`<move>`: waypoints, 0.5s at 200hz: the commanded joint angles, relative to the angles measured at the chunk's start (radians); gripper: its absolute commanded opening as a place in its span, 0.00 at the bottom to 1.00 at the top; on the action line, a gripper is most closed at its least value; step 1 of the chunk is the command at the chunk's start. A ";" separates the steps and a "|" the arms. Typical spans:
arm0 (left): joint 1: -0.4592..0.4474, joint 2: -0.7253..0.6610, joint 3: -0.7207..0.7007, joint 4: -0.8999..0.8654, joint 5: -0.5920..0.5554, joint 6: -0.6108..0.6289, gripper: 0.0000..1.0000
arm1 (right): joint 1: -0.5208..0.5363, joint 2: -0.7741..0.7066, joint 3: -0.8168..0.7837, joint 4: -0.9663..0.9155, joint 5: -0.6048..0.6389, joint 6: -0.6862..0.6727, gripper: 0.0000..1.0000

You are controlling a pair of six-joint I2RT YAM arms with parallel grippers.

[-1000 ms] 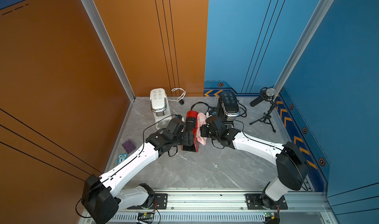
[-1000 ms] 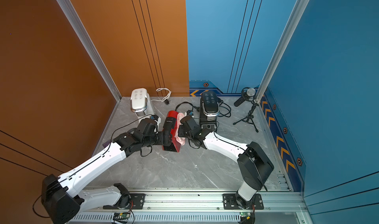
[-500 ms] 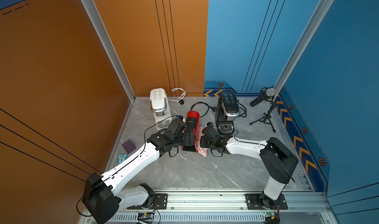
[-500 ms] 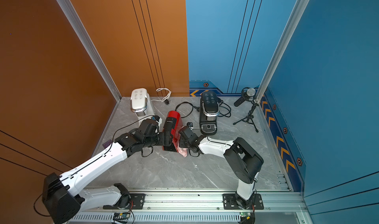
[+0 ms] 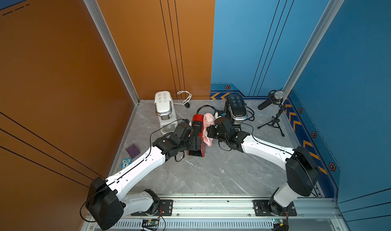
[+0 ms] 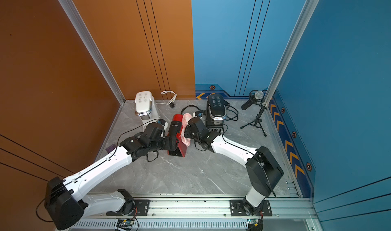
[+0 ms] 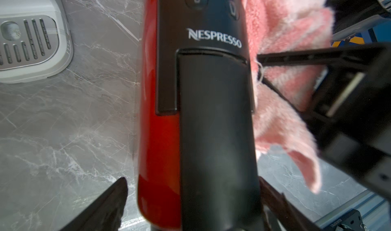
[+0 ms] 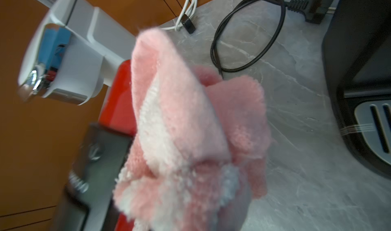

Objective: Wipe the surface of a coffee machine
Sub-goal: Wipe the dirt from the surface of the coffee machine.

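1. Mid-wipe on the grey table [image 5: 211, 172]: your right gripper [image 5: 207, 132] is closed tight on a bunched pink cloth [image 5: 208, 117]. It presses the cloth against the side of the red coffee machine [image 5: 197, 124]. That machine stands mid-table between a white coffee machine [image 5: 163, 105] and a black coffee machine [image 5: 237, 107].
2. Your left gripper [image 5: 195, 142] has its jaws spread wide, one finger on each side of the red machine's front. The left wrist view shows a sliver of table between one finger [image 7: 114, 198] and the red shell. You cannot tell from it whether the jaws squeeze the body or merely fence it in.
3. The step in hand looks like the side panel. The cloth lies along the flank facing your right arm, part draped over the upper edge and part hanging toward the base. The black top with its two buttons shows no cloth on it.
4. The next move likely calls for a stroke along that flank with the cloth kept flat on the shell. The left jaws should stay placed so the light machine cannot slide or tip away from the push. Loose cloth corners could snag on a left finger.
5. No cup or bowl is in sight, so the nearest things to containers are the drip trays. The white machine's drip tray [image 7: 31, 43] and the black machine's drip tray [image 8: 376, 130] both show bare slotted grilles with nothing standing on them.
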 commanded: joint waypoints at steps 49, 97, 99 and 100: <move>-0.007 -0.011 -0.006 -0.005 0.008 0.005 0.93 | 0.099 0.178 -0.052 0.034 0.012 0.010 0.00; -0.007 -0.044 -0.025 -0.006 0.009 0.002 0.93 | 0.204 -0.067 -0.169 0.013 0.027 0.032 0.00; -0.007 -0.045 -0.026 -0.006 0.009 0.002 0.93 | 0.207 -0.079 -0.167 0.010 0.031 0.032 0.00; -0.007 -0.045 -0.025 -0.006 0.009 0.001 0.93 | 0.209 -0.085 -0.167 0.008 0.031 0.031 0.00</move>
